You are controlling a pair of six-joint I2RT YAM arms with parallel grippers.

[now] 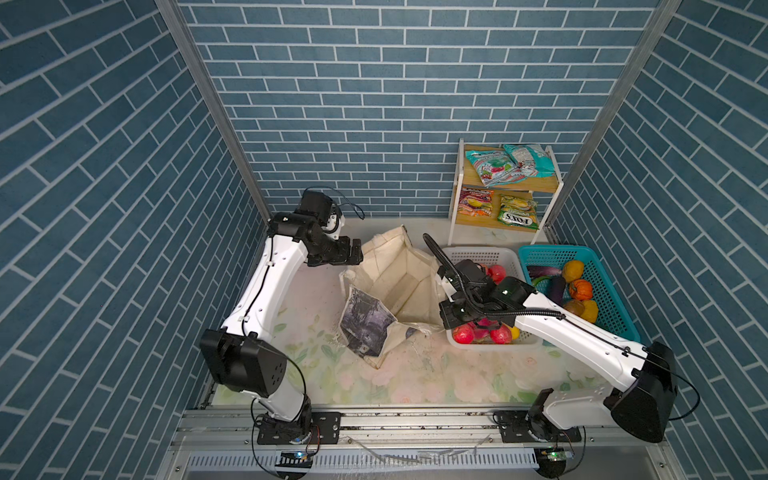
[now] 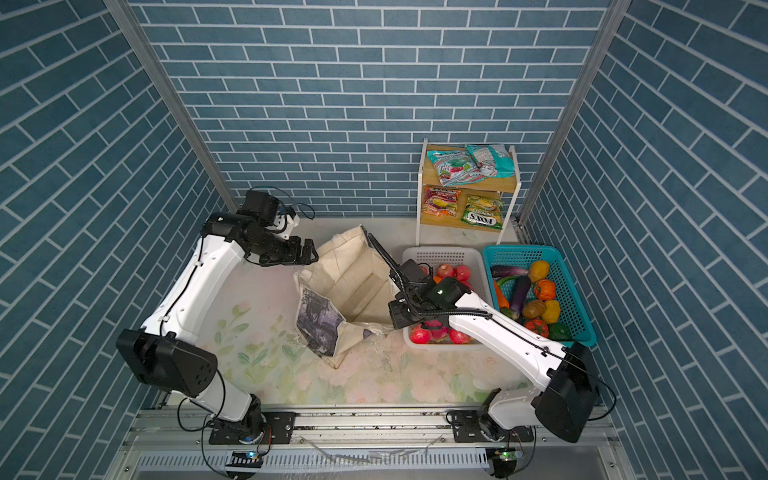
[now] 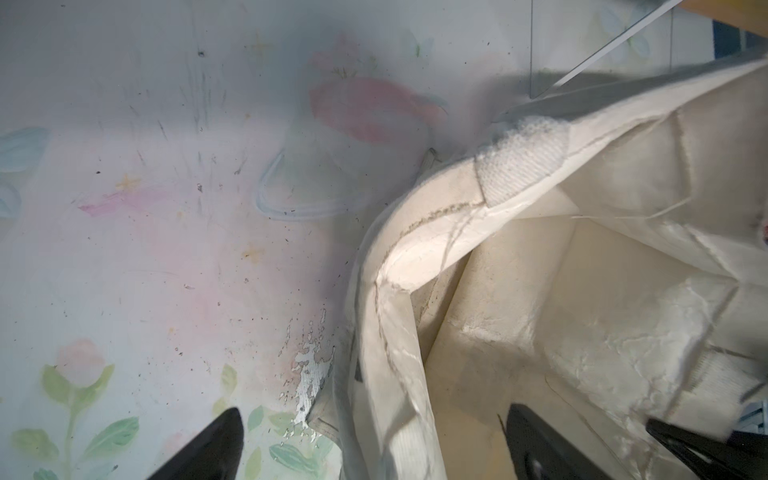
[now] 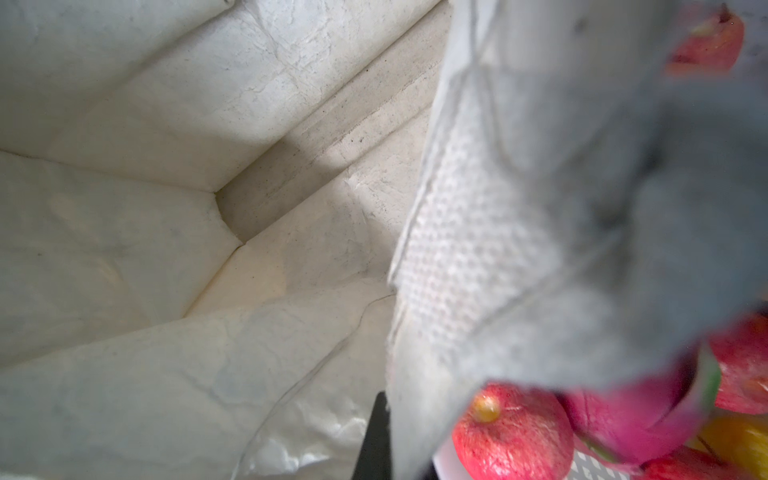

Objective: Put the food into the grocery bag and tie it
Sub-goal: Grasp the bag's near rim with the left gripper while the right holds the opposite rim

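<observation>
Cream canvas grocery bag [image 1: 399,282] with a grey-black smudgy printed panel stands open near the middle of the floral-patterned table [image 1: 415,382] in both top views, its mouth gaping upward. At its rim toward the table's left edge hovers the left pincer [image 1: 356,252], jaws spread. At the opposite rim sits the right pincer [image 1: 446,318], mostly hidden under its own wrist. Just beside the bag, toward the right edge, a white perforated plastic basket [image 1: 478,252] holds red apples [image 1: 464,333] and a pink fruit [image 1: 483,323]. A teal plastic basket [image 1: 552,252] next to it carries purple aubergines [image 1: 557,289], oranges [image 1: 580,289] and yellow fruit [image 1: 573,270]. Crinkly teal snack packets [image 1: 509,164] lie on a small wooden shelf [image 1: 540,184] at the far right corner

Left wrist view: two black fingers [image 3: 208,444] stand wide apart, one over the table, the other inside the bag, with the seamed rim between them

Right wrist view: the pincer is pressed together on the bag's rim fabric, which hangs blurred close to the lens, and one black finger [image 4: 374,440] shows beside it. The bag's creased cream floor lies on one side of that fabric, the apples on the other
</observation>
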